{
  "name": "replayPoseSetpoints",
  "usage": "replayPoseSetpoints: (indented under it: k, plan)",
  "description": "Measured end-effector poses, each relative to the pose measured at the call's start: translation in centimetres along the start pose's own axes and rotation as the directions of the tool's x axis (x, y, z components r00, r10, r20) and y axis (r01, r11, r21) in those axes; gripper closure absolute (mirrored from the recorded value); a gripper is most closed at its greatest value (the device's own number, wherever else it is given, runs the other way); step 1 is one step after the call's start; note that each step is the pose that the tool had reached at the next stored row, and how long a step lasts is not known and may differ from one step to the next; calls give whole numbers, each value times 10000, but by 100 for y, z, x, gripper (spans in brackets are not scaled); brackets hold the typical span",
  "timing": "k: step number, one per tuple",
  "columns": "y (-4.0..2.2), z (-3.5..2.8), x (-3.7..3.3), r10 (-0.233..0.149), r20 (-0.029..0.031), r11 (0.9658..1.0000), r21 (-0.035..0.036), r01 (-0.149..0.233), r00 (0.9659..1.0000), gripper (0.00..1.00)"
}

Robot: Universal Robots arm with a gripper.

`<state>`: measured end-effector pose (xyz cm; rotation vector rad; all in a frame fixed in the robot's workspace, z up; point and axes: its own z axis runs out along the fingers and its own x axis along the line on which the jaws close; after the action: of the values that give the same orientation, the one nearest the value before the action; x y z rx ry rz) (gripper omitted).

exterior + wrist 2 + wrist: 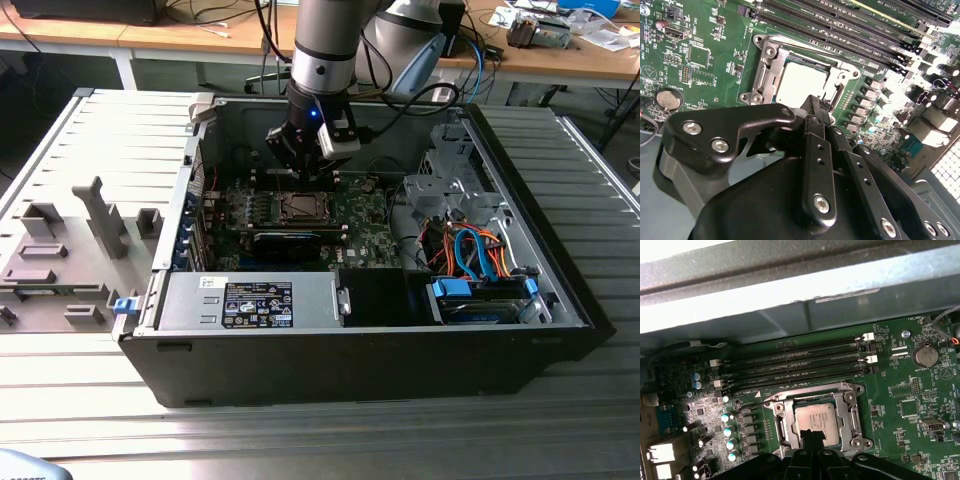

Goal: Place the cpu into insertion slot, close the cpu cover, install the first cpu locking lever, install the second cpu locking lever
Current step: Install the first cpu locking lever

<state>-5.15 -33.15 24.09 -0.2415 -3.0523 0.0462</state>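
In both wrist views the cpu [814, 424] lies flat in the insertion slot [781, 432] under the cpu cover [852, 416], the gripper [816, 106] pinched narrow and empty just above; light, rigid, fragile, best gripped by its edges.

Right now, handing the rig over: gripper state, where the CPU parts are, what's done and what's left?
Gripper: shut, empty as far as I can see, tips right at the near edge of the insertion slot.
cpu: seated flat in the slot, silver top showing in both wrist views.
cpu cover: down over the chip, its frame around the chip's edges.
Locking levers: I cannot tell from these views whether either one is latched.
Done: cpu placed, cover closed.
Left: check both levers and install whichever is not latched.
The work sits inside the open PC case.
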Motion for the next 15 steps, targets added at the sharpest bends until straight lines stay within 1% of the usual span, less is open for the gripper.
replayPoseSetpoints:
  k: [15]
  plan:
    - [0, 0, 0, -176, 7, 9998, 14, 176, 9998, 89]
